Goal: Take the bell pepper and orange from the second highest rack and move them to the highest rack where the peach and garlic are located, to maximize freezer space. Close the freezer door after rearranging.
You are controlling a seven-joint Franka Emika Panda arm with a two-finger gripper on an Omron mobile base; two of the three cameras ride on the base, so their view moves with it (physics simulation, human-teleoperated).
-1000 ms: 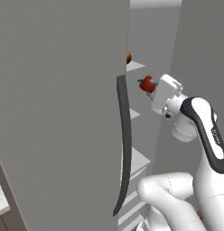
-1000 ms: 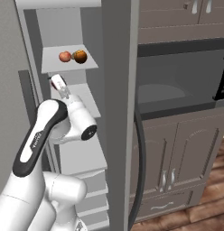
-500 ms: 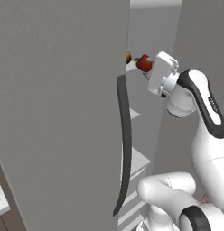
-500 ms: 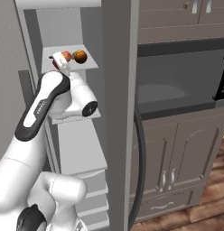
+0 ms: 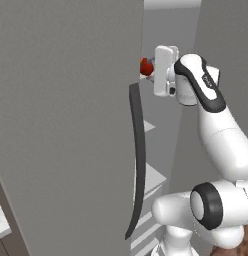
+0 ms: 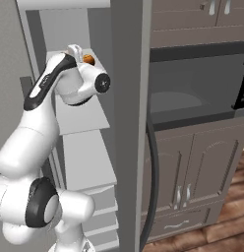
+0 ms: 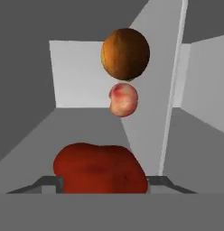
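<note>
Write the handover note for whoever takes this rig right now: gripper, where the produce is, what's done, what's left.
Gripper: shut on the red bell pepper, raised to the freezer's top rack.
Produce: in the hand view, an orange and a peach sit further in on that rack, in a line beyond the pepper. Garlic not made out.
Freezer door: open, its black handle facing away from the arm.
Done: orange appears to be up on the top rack; pepper lifted to it.
Left: set the pepper down clear of the peach and orange, release, pull the arm out, close the door.
</note>
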